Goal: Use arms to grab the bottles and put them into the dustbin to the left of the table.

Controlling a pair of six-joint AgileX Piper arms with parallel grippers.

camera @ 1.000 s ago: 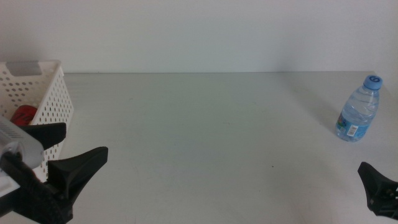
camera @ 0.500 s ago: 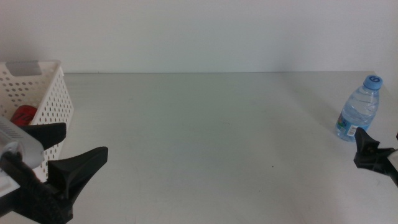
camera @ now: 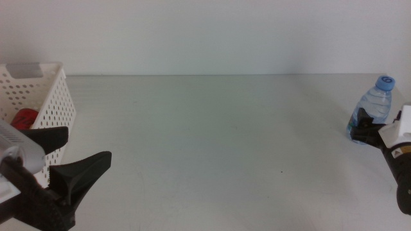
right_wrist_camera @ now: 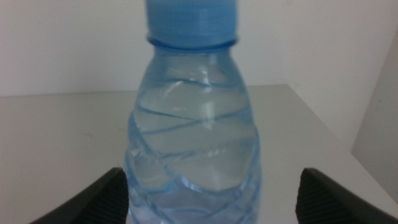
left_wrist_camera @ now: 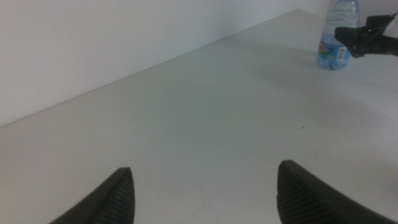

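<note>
While the right pincer (camera: 363,126), black and pointed, is closing in from the bench's right edge, having risen from the bottom corner within the last second, its jaws are standing spread on either side of the clear bluish plastic water bottle (camera: 372,106) with the blue cap, not yet pinching it. That suggests the grasp is starting. Across the pale grey bench (camera: 212,135), the left pincer (camera: 72,154) is waiting spread beside the white perforated dustbin (camera: 48,96), where something red (camera: 26,119) is lying.
</note>
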